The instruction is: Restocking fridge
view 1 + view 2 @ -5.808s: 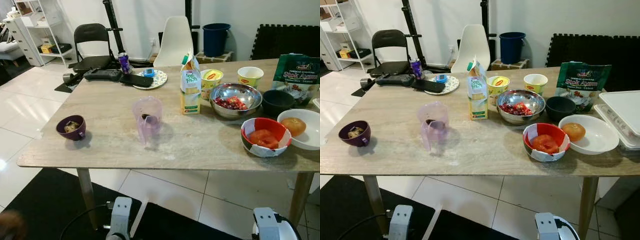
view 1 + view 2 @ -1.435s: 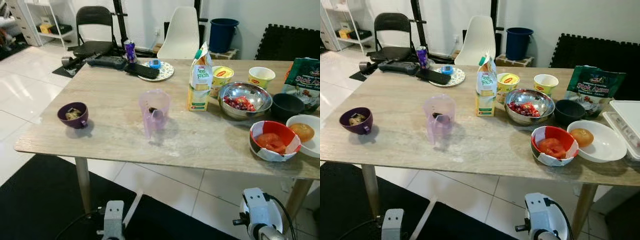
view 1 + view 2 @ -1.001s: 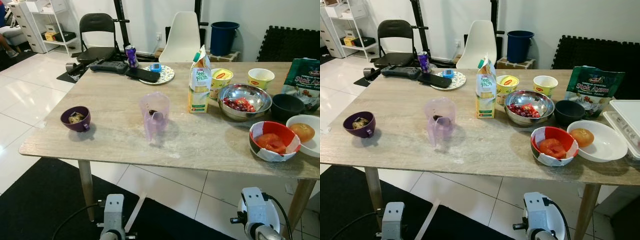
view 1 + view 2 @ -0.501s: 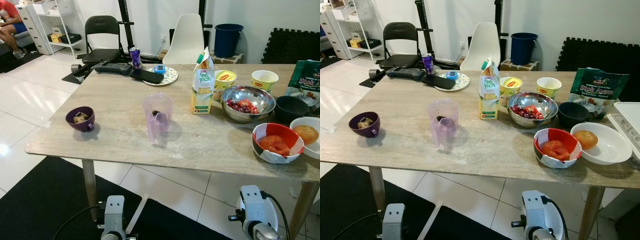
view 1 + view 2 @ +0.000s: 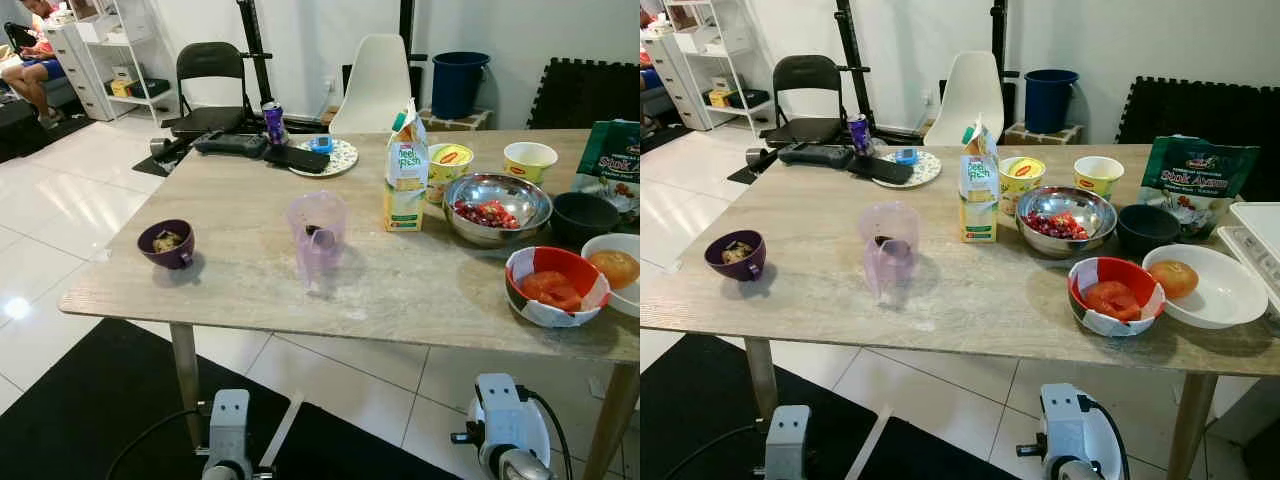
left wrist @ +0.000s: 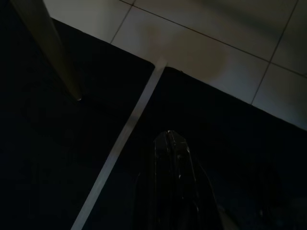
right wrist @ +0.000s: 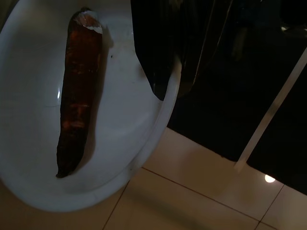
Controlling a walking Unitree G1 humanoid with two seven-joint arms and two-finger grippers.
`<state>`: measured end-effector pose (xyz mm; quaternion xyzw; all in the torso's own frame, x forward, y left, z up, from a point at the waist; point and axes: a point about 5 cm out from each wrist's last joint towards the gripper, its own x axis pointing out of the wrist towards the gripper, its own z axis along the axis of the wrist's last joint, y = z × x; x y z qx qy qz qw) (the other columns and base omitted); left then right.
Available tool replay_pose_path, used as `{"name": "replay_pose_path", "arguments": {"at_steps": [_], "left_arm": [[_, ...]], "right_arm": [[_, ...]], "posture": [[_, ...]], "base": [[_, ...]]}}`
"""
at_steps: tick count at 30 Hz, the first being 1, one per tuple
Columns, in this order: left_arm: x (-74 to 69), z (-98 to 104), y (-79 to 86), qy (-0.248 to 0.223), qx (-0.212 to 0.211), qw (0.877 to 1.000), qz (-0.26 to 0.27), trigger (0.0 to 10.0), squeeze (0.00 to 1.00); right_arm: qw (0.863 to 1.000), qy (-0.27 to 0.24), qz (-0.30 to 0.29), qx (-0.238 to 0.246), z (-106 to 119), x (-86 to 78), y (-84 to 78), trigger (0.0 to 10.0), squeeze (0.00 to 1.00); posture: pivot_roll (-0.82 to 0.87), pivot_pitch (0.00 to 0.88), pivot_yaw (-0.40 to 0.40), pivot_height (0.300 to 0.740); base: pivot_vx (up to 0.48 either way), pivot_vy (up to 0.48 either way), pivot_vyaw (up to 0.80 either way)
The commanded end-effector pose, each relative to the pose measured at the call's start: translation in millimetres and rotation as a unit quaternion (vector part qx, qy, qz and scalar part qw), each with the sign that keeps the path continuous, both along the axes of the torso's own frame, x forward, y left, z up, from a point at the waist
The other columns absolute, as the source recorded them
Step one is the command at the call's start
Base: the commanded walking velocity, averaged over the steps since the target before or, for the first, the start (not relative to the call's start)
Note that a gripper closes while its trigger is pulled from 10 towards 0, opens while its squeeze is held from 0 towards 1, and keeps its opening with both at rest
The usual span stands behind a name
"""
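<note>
While you are standing off from the near edge of the table, your right gripper is pinching the rim of a white plate that is carrying one long dark-red piece of food, low down over the floor. Judging by that grip, the plate is hanging from one edge, so you are best keeping it level and walking smoothly, or the food is likely to be sliding off. Your left gripper is hanging idle over the black mat, its fingers looking pressed together, though that view is dark. More stock is waiting on the table: a milk carton is standing toward the far edge beside a steel bowl, a red bowl is sitting near the right end close to the near edge, a purple jug is standing mid-table, and a purple cup is sitting by the left end. Pale glossy tiles are running beyond the mat — watch that seam as you are turning. A black chair, a white chair and a blue bin are lining the far wall, and a person is sitting off at the far left.
</note>
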<state>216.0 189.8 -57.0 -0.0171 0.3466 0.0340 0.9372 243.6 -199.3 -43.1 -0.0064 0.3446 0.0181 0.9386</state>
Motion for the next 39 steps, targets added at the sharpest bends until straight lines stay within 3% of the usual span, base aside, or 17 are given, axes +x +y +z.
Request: {"name": "replay_pose_path", "arguments": {"at_steps": [1, 12, 15, 24, 32, 39], "left_arm": [[1.4, 3, 8.8, -0.011, 0.001, 1.000, 0.013, 10.0, 0.00], [2.5, 6, 23.2, -0.012, 0.004, 1.000, 0.027, 10.0, 0.00], [1.4, 6, 25.5, -0.006, 0.007, 1.000, 0.024, 10.0, 0.00], [8.5, 10, 19.3, -0.020, 0.005, 1.000, 0.021, 10.0, 0.00], [11.5, 10, 15.6, -0.017, 0.001, 1.000, 0.024, 10.0, 0.00], [6.5, 5, 12.3, -0.001, 0.007, 1.000, -0.001, 10.0, 0.00]], "right_arm": [[1.000, 0.006, -0.009, 0.005, -3, -3.8, 0.8, 10.0, 0.00], [1.000, 0.001, -0.009, 0.009, 0, 2.2, 4.0, 10.0, 0.00], [1.000, 0.010, -0.009, 0.010, -4, -3.6, 6.4, 10.0, 0.00], [1.000, 0.017, -0.002, 0.008, -7, -8.9, 3.6, 10.0, 0.00], [1.000, 0.007, -0.005, 0.009, -2, -0.8, 4.9, 10.0, 0.00], [1.000, 0.012, -0.017, 0.004, -5, -6.3, 1.6, 10.0, 0.00]], "posture": [[0.09, 0.038, 0.077, 0.740], [0.08, 0.071, 0.096, 0.740], [0.09, 0.077, 0.098, 0.740], [0.13, 0.057, 0.072, 0.740], [0.09, 0.049, 0.055, 0.740], [0.04, 0.072, 0.093, 0.740]], "base": [[0.000, 0.000, 0.00], [0.000, 0.000, 0.00], [0.000, 0.000, 0.00], [0.000, 0.000, 0.00], [0.000, 0.000, 0.00], [0.000, 0.000, 0.00]]}}
